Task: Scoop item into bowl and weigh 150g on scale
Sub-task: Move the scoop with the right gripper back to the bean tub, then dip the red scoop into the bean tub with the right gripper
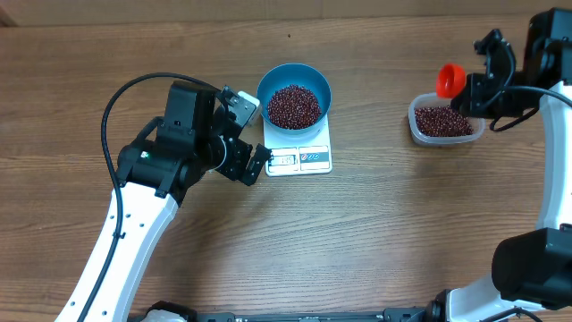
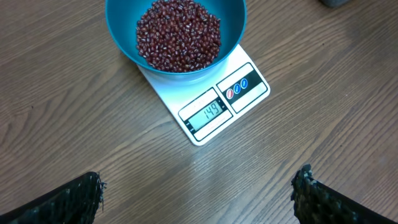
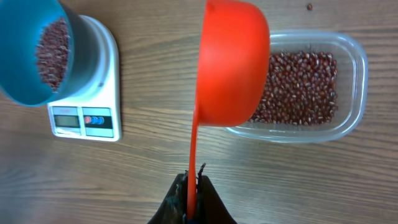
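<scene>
the beans (image 1: 294,105) sit heaped in the blue bowl (image 1: 263,89), which stands on the scale (image 1: 299,159) toward the back middle of the table (image 1: 375,241). the display (image 2: 204,112) faces the front edge and reads 149, so the job looks one small top-up short. the red scoop (image 1: 450,79) hangs over the clear tub (image 1: 478,134) of spare beans near the right edge, its thin handle clenched in the right gripper (image 3: 190,196), long axis running away from the jaws. the bowl lies well apart, leftward of it. the left gripper (image 1: 253,132) is nearer, just left of the scale, released wide and empty.
</scene>
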`<action>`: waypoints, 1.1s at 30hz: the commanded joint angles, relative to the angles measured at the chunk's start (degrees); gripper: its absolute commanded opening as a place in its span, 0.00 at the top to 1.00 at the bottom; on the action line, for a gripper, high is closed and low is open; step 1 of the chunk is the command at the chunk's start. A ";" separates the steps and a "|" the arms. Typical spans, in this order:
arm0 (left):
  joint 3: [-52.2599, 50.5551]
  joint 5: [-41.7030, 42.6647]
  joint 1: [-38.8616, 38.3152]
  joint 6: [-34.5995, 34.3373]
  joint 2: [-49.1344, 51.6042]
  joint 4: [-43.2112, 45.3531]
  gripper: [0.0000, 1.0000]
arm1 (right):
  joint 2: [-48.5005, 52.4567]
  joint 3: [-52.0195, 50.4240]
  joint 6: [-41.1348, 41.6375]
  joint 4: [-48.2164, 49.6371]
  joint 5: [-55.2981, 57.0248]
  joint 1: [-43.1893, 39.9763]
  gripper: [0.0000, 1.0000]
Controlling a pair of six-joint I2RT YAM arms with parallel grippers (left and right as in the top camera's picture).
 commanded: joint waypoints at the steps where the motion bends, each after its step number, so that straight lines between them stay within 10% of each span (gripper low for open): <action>1: 0.02 0.26 0.22 -0.59 0.31 0.20 0.00 | 0.96 -2.86 0.15 1.53 2.32 -0.24 0.96; 33: 0.02 0.26 0.22 -0.59 0.31 0.20 0.00 | 7.39 -13.38 1.49 11.02 5.88 -0.50 0.96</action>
